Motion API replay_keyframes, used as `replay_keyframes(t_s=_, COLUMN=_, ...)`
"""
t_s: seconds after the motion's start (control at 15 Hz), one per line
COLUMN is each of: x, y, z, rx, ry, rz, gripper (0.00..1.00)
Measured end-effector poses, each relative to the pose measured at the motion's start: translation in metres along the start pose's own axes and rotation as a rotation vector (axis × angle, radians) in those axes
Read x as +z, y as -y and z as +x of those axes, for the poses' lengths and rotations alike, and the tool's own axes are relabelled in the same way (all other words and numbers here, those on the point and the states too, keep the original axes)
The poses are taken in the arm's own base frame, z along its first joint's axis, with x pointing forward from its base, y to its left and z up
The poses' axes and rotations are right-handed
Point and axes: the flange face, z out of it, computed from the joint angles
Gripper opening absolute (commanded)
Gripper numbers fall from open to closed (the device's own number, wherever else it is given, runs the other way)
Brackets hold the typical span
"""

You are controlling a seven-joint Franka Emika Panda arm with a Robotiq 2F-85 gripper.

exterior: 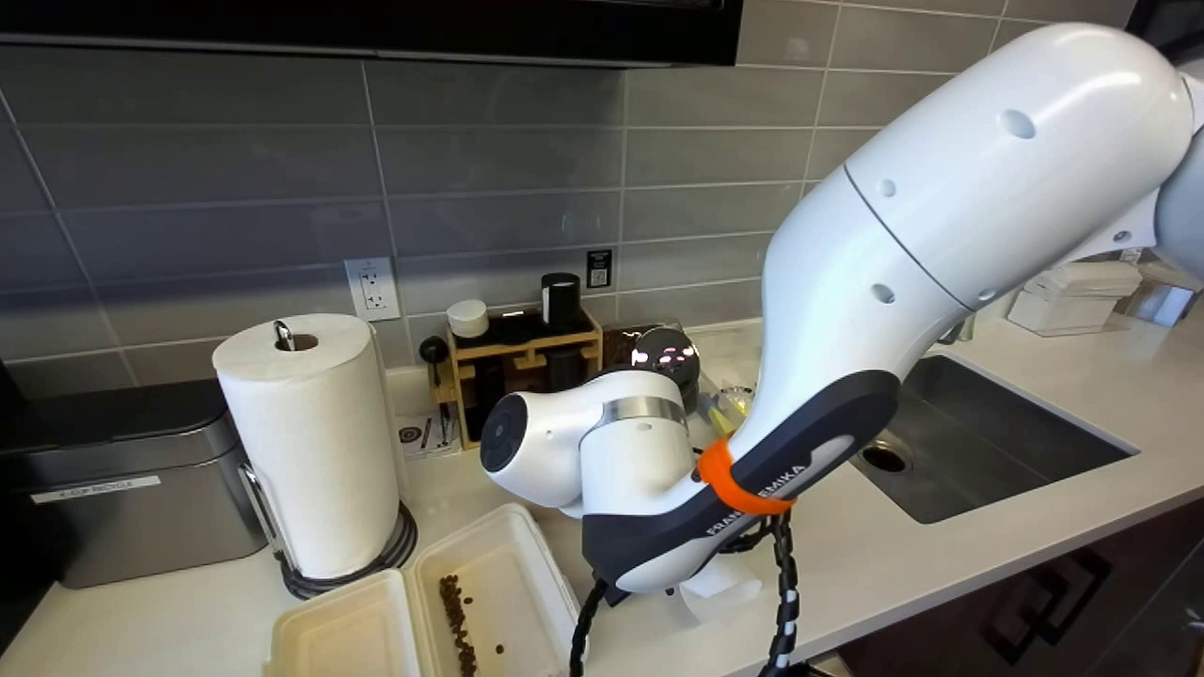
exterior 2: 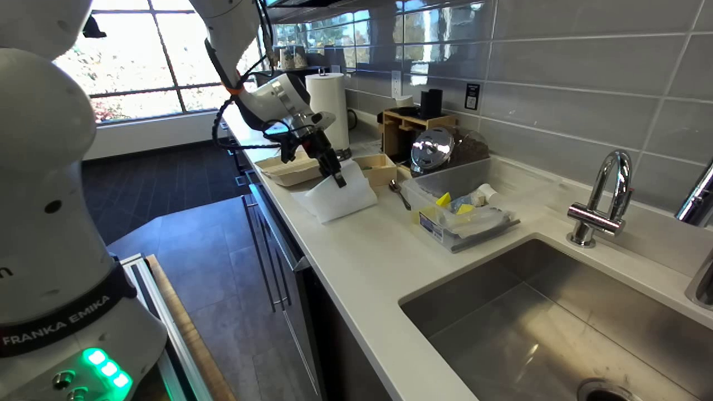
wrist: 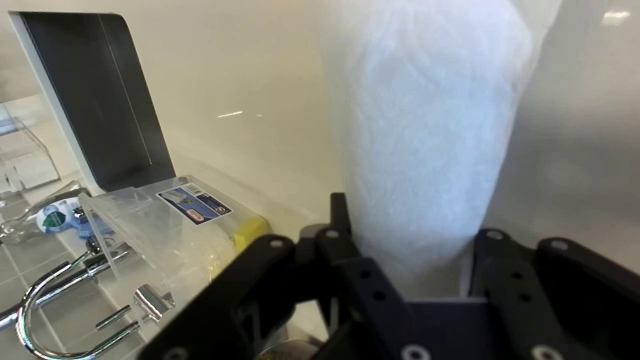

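White paper (exterior 2: 348,203) was framed over the bench (exterior 2: 362,250) between the tool's (wrist: 415,220) parted fingers (wrist: 367,285); whether clamped could not be told. A grasp was judged in hand, a secure hold seemingly required.

Grey tiled wall (exterior 2: 568,61), pale counter (exterior 2: 356,256), dark floor (exterior 2: 161,170), paned window (exterior 2: 122,61) — bright.

In an exterior view, the camera looks down across the desk (exterior: 875,564) at the wall (exterior: 235,169), close to the arm (exterior: 894,254). In an exterior view, the camera stands near the base (exterior 2: 55,356), facing along the desk toward the window (exterior 2: 133,72). Both exterior views share the sink (exterior 2: 501,334) and paper roll (exterior: 306,451). The wrist view looks past the fingers (wrist: 495,255), very near, at the desk.
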Motion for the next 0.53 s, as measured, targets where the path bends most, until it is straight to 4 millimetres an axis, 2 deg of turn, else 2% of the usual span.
replay_keyframes(t_s=0.13, x=-0.0001, y=-0.0004, z=-0.0009, rx=-0.005, ry=-0.001, rz=-0.009, gripper=0.12)
replay_keyframes(t_s=0.2, x=0.0000, y=-0.0006, z=-0.0012, rx=-0.007, ry=-0.001, rz=-0.012, gripper=0.05)
replay_keyframes(t_s=0.33, x=0.0003, y=-0.0007, z=-0.0012, rx=-0.010, ry=-0.002, rz=-0.013, gripper=0.00)
replay_keyframes(t_s=0.53, x=0.0005, y=-0.0007, z=-0.0011, rx=-0.015, ry=-0.005, rz=-0.014, gripper=0.00)
